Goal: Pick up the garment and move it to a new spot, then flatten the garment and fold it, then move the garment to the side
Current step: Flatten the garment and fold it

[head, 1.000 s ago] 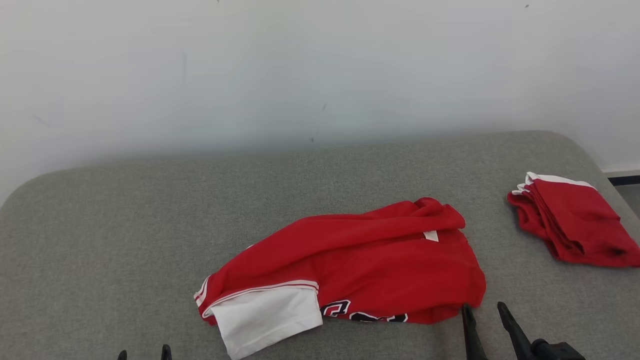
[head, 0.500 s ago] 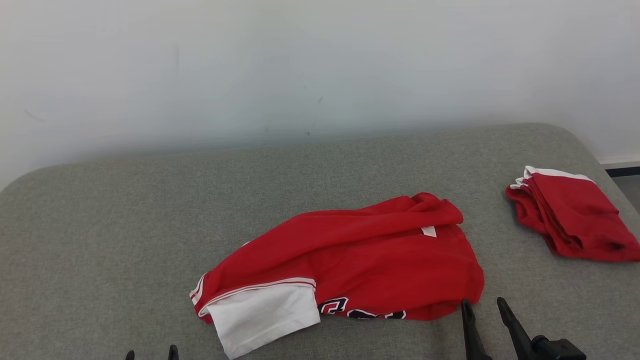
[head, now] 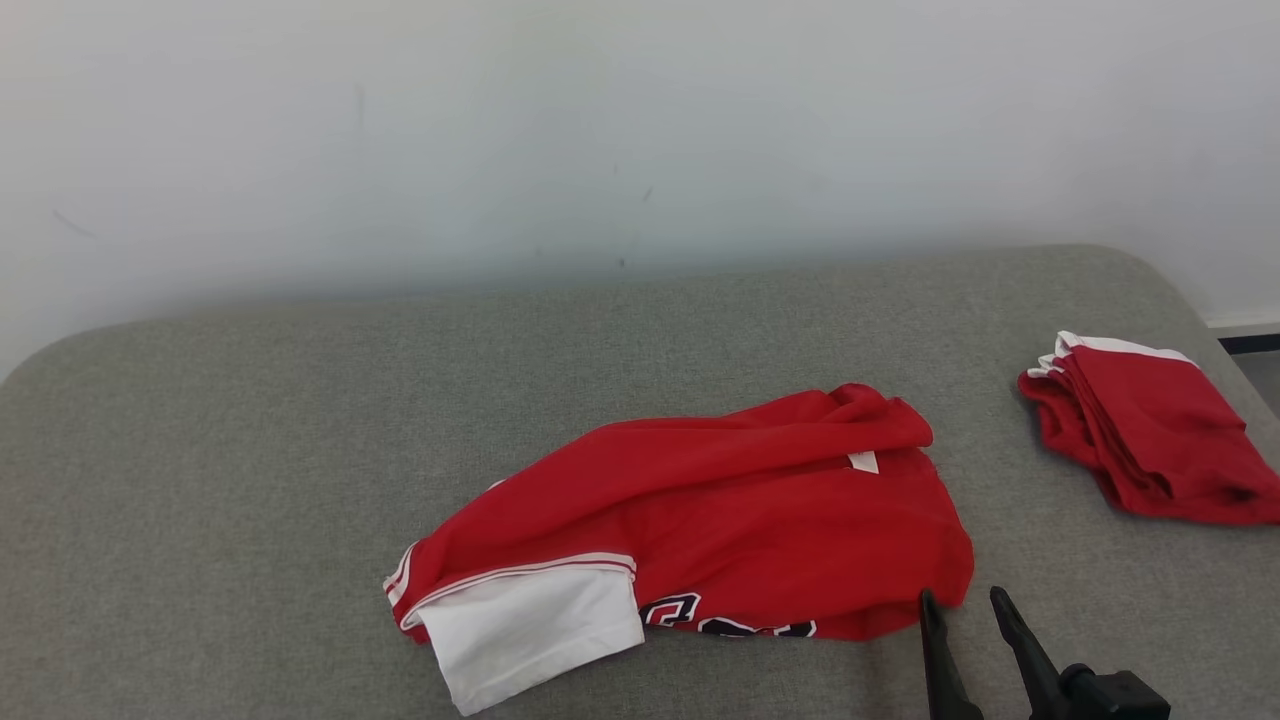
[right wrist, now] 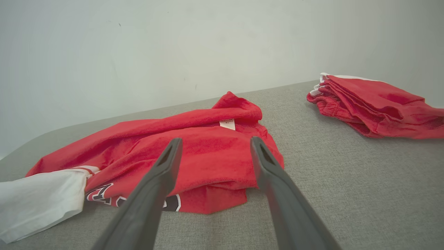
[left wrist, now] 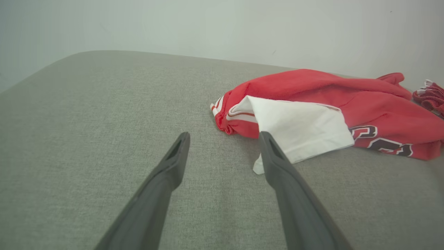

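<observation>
Pile (head: pixel 1150 440) of folded red clothes sits at the garment's (head: pixel 720 520) 3 o'clock, well apart, on a grey pad (head: pixel 250 420) under a pale wall (head: pixel 640 130). Right gripper (head: pixel 961 596), fingers apart, hovers just beside the garment's 5 o'clock edge. Left gripper (left wrist: pixel 223 136), also spread, points near the white sleeve (head: pixel 530 630) at 7 o'clock. Dark lettering (head: pixel 730 625) is partly tucked under and unreadable. The garment lies crumpled mid-pad, red, with a white tag (head: pixel 862 462) near 1 o'clock.
</observation>
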`<state>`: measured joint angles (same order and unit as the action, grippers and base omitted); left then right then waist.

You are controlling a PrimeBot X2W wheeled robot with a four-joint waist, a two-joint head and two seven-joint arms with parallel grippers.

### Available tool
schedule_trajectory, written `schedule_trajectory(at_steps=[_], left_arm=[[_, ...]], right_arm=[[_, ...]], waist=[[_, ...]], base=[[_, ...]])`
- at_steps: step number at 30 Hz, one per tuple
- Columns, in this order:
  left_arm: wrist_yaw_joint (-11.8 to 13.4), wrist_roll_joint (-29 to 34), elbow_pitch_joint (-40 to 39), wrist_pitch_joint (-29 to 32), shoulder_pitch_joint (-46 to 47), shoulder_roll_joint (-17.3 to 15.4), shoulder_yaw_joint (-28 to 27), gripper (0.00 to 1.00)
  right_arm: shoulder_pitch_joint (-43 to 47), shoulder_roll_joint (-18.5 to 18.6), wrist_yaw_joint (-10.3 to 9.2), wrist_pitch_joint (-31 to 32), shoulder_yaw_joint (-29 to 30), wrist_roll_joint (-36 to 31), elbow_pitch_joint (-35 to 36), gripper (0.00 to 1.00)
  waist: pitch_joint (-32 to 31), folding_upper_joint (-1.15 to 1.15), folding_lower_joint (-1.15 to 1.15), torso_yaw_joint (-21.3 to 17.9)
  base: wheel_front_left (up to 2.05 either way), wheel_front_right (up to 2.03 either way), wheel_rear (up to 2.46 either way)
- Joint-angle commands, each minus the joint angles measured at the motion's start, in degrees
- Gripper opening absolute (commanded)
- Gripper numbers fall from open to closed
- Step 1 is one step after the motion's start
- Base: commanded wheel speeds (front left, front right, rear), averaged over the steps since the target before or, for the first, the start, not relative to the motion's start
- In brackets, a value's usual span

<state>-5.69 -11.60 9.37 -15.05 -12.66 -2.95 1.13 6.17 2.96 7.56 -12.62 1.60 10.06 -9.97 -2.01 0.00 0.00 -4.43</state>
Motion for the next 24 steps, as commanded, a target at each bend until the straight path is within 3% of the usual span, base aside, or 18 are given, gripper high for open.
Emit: schedule_trajectory(at_steps=[1, 9, 18, 21, 24], left_arm=[[-0.55, -0.7, 1.52, -0.16, 1.63, 0.12, 1.02, 1.0], [-1.84, -2.5, 15.27, 1.56, 10.5, -2.17, 8.79, 1.0], [-1.75, -5.64, 23.95, 2.63, 17.08, -3.17, 12.2, 1.0], [-1.76, -6.8, 25.72, 2.17, 18.51, -3.54, 12.91, 0.81], [-1.77, -7.56, 27.15, 1.83, 19.45, -3.95, 13.4, 0.29]], right_arm=[[-0.58, -0.18, -0.13, 0.06, -0.13, -0.21, 0.22, 1.0], [-1.47, -0.18, -0.13, 1.08, -0.15, -1.05, 1.05, 1.0], [-1.73, -0.17, -0.13, 1.14, -1.04, -0.39, 0.98, 1.0], [-1.87, -0.18, -0.13, 1.28, -1.03, -0.81, 1.03, 1.0], [-2.26, -0.18, -0.13, 1.87, -0.98, -1.43, 1.14, 1.0]], waist=[[0.1, 0.0, 0.0, 0.07], [0.66, 0.0, 0.0, -0.06], [1.64, 0.0, 0.0, -1.85], [1.92, 0.0, 0.0, -2.12], [2.09, 0.0, 0.0, -2.07]], base=[[0.0, 0.0, 0.0], [0.0, 0.0, 0.0], [0.0, 0.0, 0.0], [0.0, 0.0, 0.0], [0.0, 0.0, 0.0]])
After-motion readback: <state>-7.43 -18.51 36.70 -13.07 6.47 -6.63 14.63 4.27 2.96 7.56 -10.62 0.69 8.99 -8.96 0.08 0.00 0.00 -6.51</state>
